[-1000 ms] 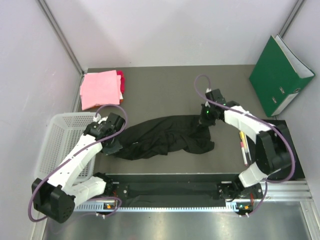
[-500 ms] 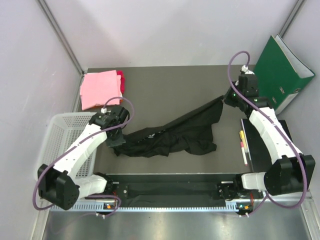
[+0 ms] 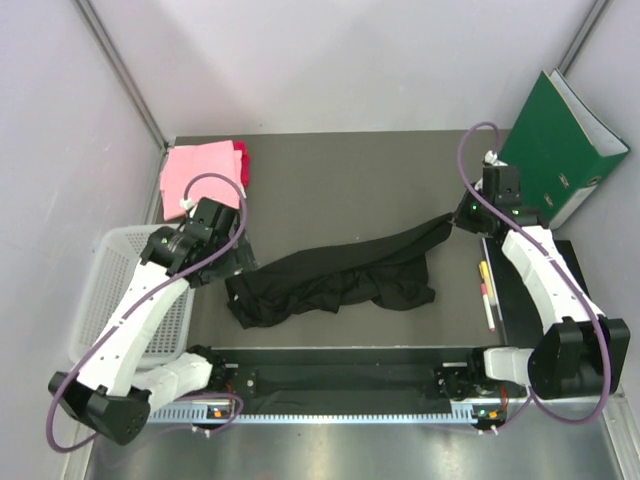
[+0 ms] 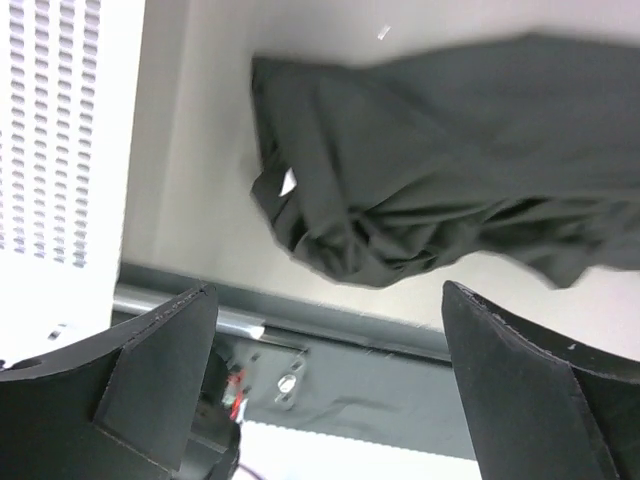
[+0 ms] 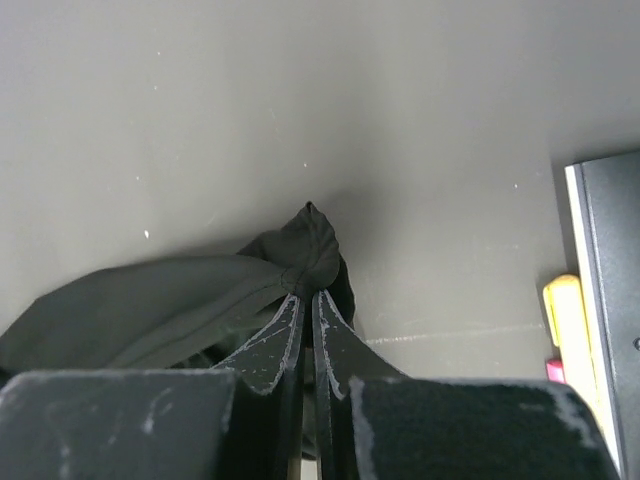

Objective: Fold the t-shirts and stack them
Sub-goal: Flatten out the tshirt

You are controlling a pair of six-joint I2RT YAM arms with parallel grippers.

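A crumpled black t-shirt (image 3: pixel 340 285) lies stretched across the middle of the table. My right gripper (image 3: pixel 455 218) is shut on its far right corner, and the pinched cloth (image 5: pixel 315 250) bunches just past the fingertips of that gripper (image 5: pixel 308 295). My left gripper (image 3: pixel 228 262) hangs open above the shirt's left end, holding nothing. In the left wrist view the shirt (image 4: pixel 440 190) lies beyond the gripper (image 4: pixel 330 370), apart from its spread fingers (image 4: pixel 160 370). A folded light pink t-shirt (image 3: pixel 200 175) sits at the back left, with a darker pink-red one (image 3: pixel 242 165) peeking out at its right edge.
A white mesh basket (image 3: pixel 125 290) stands at the left, under the left arm. A green binder (image 3: pixel 560 145) leans at the back right. A black slab (image 3: pixel 540 290) and some pens (image 3: pixel 487 295) lie at the right. A metal rail (image 3: pixel 340 380) runs along the front edge.
My left gripper has opened, let go of the shirt's left end and drawn up and toward the back of the table. The right gripper has pulled its corner out to the right and still holds it.
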